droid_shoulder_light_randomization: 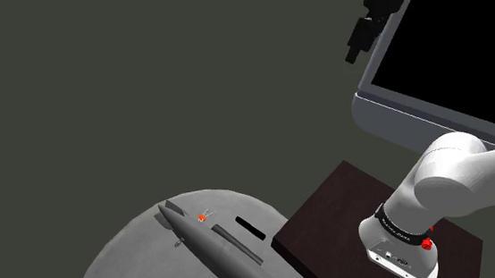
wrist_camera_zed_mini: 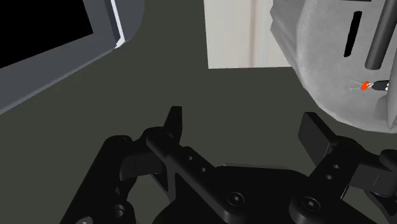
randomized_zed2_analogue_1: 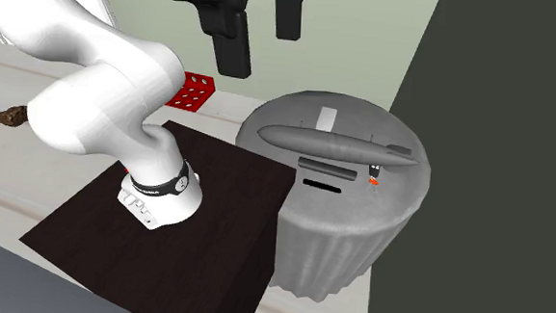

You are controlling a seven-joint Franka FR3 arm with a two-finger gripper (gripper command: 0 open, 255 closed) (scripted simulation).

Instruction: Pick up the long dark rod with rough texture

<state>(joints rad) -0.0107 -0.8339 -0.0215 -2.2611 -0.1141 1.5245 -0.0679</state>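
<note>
On top of the round table [randomized_zed2_analogue_1: 344, 245], draped in grey cloth, lie several things. Beside it is the dark-topped stand [randomized_zed2_analogue_1: 215, 225] w/ the white arm rising off it.

Biggest thing on the table is a grey torpedo-shaped body [randomized_zed2_analogue_1: 335, 142], lying flat across the middle. The dark grey rod [randomized_zed2_analogue_1: 326, 166] lies flat just beside it, on the stand's side. Its long axis is parallel to the torpedo, approx L–R in the second exterior view; can't tell if they touch. Next out is a shorter black bar [randomized_zed2_analogue_1: 323, 185], also parallel, w/ a small gap btwn it & the rod, so the rod is flanked on both sides.

A small white slab [randomized_zed2_analogue_1: 326, 117] lies on the torpedo's far side, & a tiny red bit [randomized_zed2_analogue_1: 372, 181] near the rod's end.

Gripper [wrist_camera_zed_mini: 245, 124] hangs high, well apart from the table, fingers spread wide w/ nothing btwn them.
</note>
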